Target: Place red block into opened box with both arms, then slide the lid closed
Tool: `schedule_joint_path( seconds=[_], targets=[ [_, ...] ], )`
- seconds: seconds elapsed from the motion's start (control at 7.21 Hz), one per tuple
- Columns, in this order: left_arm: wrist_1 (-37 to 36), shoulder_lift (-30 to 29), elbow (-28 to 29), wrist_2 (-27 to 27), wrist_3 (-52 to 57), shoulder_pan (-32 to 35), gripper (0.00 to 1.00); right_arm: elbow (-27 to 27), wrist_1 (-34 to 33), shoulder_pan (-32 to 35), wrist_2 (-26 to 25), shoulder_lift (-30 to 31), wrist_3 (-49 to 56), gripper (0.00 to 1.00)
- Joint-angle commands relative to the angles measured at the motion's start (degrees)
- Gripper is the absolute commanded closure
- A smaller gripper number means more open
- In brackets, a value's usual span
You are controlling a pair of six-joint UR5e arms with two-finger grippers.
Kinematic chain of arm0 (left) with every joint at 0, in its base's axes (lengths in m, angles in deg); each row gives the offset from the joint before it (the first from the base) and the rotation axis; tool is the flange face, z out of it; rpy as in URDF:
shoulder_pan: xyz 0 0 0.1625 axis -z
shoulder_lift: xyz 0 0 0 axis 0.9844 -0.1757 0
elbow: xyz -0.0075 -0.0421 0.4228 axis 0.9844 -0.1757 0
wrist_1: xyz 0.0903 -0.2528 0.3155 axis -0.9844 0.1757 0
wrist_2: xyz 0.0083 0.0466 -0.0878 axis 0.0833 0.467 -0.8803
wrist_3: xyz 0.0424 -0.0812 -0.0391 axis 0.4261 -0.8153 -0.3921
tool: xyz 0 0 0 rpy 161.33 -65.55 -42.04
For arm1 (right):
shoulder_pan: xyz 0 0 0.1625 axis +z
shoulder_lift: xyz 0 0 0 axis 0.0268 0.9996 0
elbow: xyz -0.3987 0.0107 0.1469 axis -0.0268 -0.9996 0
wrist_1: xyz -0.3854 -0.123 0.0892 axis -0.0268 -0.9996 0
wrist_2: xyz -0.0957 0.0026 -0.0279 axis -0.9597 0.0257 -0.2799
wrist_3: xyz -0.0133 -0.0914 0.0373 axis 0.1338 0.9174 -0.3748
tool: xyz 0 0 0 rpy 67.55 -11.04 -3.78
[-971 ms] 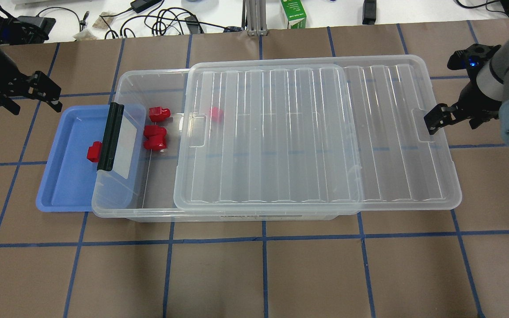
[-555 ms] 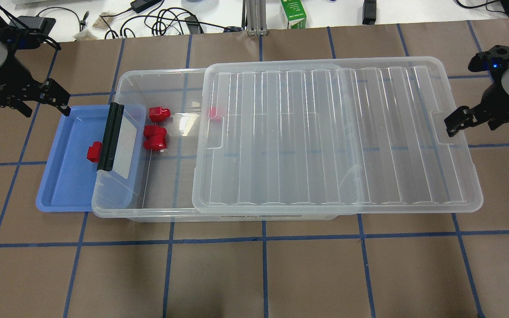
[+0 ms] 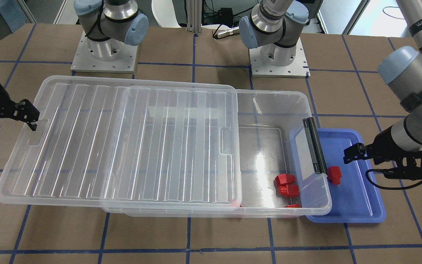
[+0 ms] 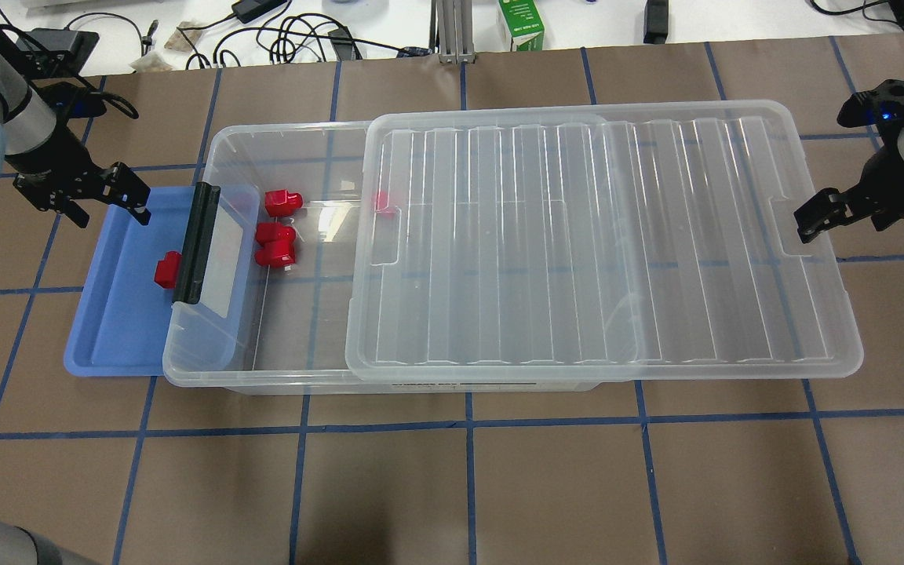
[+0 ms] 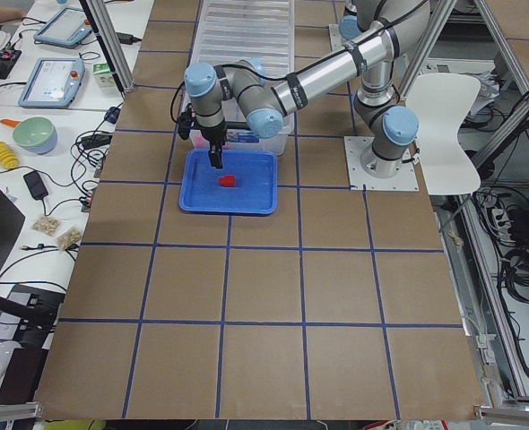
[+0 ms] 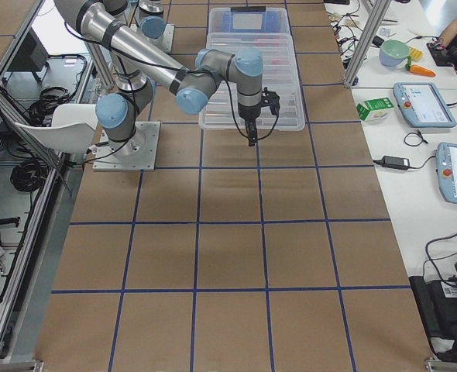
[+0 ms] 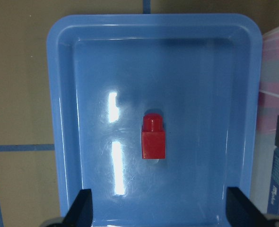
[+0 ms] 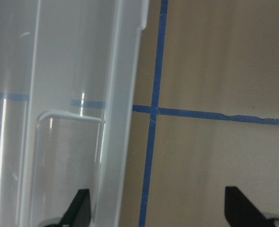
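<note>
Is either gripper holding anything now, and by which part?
Nothing is held: left gripper open over the blue tray, right gripper open at the end of the lid.

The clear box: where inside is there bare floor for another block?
In the box, the uncovered floor nearer the robot is bare, bordered by the lid and the black latch end. The far part is crowded with red blocks.
</note>
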Motion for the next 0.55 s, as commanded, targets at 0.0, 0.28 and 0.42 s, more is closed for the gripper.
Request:
schedule_joint_path(
  seconds=[0.0, 0.28, 0.42],
  targets=[
    [-0.41, -3.48, 0.00, 0.00, 0.22, -0.01, 0.00, -0.26, 0.31, -0.13, -0.41, -0.03, 0.01, 0.00],
    [-0.86, -5.60, -0.09, 0.17, 0.31, -0.10, 0.00, -0.17, 0.31, -0.05, -0.50, 0.23, -0.07, 0.00],
    [-1.03, -6.04, -0.61, 0.17, 0.31, -0.18, 0.00, -0.43, 0.39, -0.05, -0.50, 0.58, -0.16, 0.00]
  ],
)
